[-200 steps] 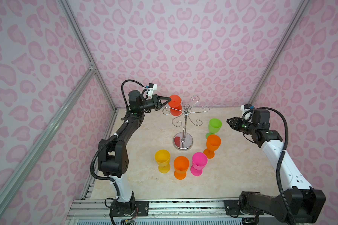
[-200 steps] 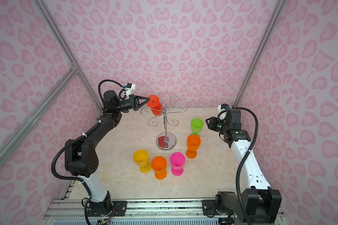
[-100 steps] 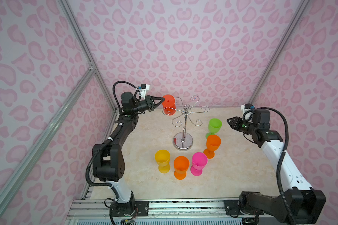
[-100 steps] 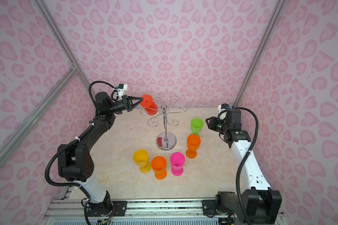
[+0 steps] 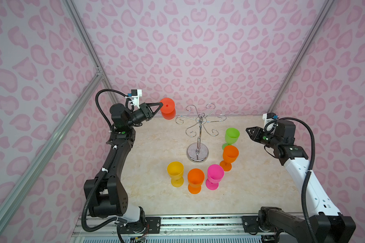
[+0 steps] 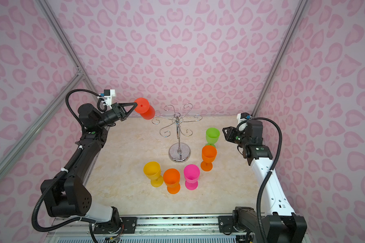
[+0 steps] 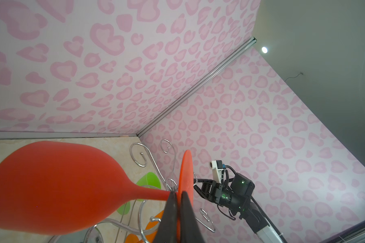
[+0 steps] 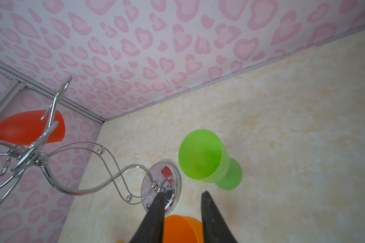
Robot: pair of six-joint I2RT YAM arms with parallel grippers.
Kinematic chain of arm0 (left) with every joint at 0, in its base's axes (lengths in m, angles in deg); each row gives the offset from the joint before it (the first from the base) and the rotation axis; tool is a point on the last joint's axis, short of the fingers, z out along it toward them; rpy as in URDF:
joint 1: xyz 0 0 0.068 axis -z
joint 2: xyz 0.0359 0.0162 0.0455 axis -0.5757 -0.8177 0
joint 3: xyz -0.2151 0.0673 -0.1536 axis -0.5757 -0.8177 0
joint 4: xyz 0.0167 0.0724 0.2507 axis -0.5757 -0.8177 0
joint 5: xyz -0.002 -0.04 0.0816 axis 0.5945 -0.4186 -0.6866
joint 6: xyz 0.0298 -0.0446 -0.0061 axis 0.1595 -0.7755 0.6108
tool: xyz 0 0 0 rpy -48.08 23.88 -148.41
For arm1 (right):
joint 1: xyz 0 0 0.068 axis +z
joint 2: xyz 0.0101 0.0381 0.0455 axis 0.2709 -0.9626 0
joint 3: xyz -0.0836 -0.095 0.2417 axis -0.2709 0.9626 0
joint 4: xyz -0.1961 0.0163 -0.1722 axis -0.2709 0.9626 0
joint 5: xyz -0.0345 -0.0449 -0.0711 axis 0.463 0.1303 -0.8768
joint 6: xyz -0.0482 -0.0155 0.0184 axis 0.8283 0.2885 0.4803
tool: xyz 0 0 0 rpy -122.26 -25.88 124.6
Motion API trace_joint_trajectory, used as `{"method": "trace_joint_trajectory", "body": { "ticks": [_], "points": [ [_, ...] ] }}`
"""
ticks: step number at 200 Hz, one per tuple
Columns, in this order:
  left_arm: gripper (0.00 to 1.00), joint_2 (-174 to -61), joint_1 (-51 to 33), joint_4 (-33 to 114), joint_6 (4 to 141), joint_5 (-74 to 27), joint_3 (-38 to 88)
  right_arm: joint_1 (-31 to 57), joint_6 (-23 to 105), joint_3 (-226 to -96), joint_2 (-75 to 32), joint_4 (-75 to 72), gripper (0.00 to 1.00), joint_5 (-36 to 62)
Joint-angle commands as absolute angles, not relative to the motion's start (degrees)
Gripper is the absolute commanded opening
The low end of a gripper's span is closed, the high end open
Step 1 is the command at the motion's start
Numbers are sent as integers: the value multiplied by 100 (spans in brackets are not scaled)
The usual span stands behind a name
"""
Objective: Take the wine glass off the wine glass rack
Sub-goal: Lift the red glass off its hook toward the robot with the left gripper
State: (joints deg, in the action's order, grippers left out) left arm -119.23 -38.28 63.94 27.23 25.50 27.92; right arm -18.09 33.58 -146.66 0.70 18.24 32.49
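Since a second ago our left gripper (image 5: 160, 104) has drawn the red plastic wine glass (image 5: 167, 109) away from the chrome wire wine glass rack (image 5: 201, 120), toward the upper left of both top views. We keep the glass inverted, foot up and bowl down, as it would hang from a hook, and we judge that sliding it out sideways along the arm frees the foot without lifting. The left fingers (image 7: 171, 210) are closed on the edge of the flat foot, one on each face, where it is thin enough to pinch. In both top views the bowl shows just beside the nearest curled hook, and we judge it clear of the wire. Our right gripper (image 5: 248, 130) waits at centre right, jaws a little apart and empty, near the green plastic goblet (image 5: 231, 135). Five coloured goblets stand upright on the cream marbled tabletop (image 5: 156, 147) in the lower centre and every hook is bare, so we judge what remains is to turn this glass and set it down
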Motion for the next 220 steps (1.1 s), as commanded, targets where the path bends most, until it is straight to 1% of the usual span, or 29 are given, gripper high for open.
{"method": "trace_joint_trajectory", "body": {
  "ticks": [1, 36, 72, 103, 124, 167, 189, 220],
  "points": [
    [2, -11484, -3836, 6531, 2826, 2236, 2803, -1809, 3141, -14582, 214, 1173, 38, 3313],
    [2, -10896, -3741, 6598, 2642, 2083, 2881, -1801, 2684, -14382, 391, 477, 52, 3693],
    [2, -10523, -3458, 6669, 2498, 1963, 2971, -1767, 2150, -14202, 440, -366, 59, 4051],
    [2, -10502, -3005, 6815, 2412, 1946, 3183, -1654, 1834, -14020, 513, -1139, 59, 4223],
    [2, -10563, -2727, 7025, 2338, 1904, 3175, -1577, 1748, -13863, 620, -1669, 59, 4146],
    [2, -10850, -2021, 7757, 1968, 1884, 3204, -1503, 1361, -13633, 712, -2703, 58, 4187],
    [2, -11094, -1685, 8249, 1657, 1824, 3225, -1427, 870, -13591, 501, -3369, 58, 4383],
    [2, -11618, -1369, 9481, 571, 1763, 3273, -1285, -236, -13419, 11, -5135, 58, 4674]
  ]
}}
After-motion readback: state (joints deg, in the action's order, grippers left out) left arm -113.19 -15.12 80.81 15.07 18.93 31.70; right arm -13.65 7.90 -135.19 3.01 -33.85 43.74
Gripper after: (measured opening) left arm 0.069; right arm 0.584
